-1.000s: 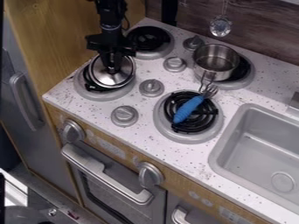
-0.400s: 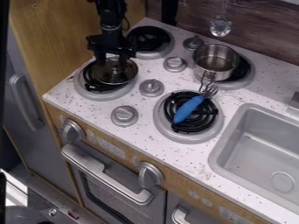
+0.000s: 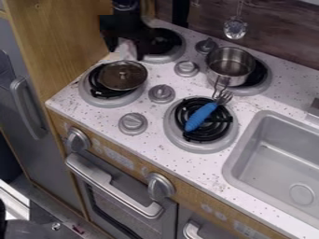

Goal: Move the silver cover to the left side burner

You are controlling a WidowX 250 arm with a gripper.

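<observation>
My gripper (image 3: 126, 46) hangs at the upper left, above and behind the silver cover, with its fingers spread apart and nothing between them. The round silver cover (image 3: 115, 77) with its small knob lies on the front left burner (image 3: 109, 99), over the right part of the black coil. It looks dark and shiny from here. The gripper and the cover are apart.
Behind, the back left burner (image 3: 168, 57) is partly hidden by the arm. A steel pot (image 3: 227, 70) sits on the back right burner. A blue-handled fork (image 3: 200, 117) lies on the front right burner. The sink (image 3: 274, 177) is at the right, a wooden wall (image 3: 62, 42) at the left.
The gripper has let go of the cover, opened, and moved up and back. The cover, held a second ago, now rests on the burner slightly right of where it was.
</observation>
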